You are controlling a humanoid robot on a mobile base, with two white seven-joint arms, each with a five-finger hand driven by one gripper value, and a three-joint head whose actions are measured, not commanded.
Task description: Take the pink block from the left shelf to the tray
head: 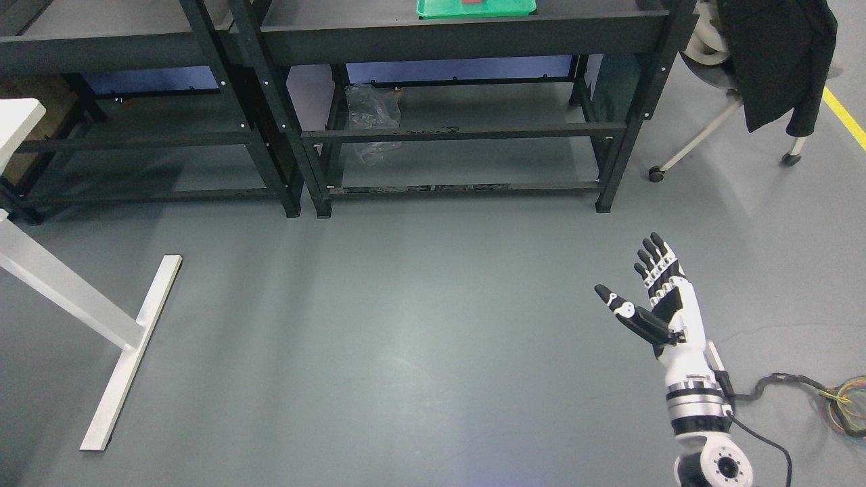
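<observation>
A green tray (pixel 473 8) lies on top of the right black shelf (pixel 467 30) at the upper edge of the head view. A small red-pink block (pixel 472 2) sits in it, cut off by the picture's edge. My right hand (pixel 639 284) is held out over the grey floor at the lower right, well in front of the shelf. Its fingers are straight, its thumb is spread, and it holds nothing. The left black shelf (pixel 122 47) shows no block on its visible top. My left arm is out of view.
A white table leg and foot (pixel 128 352) stand at the left. An office chair (pixel 758 61) with a dark jacket stands at the upper right. Cables (pixel 839 406) lie on the floor at the right. A clear plastic bag (pixel 371 115) lies on the right shelf's lower level.
</observation>
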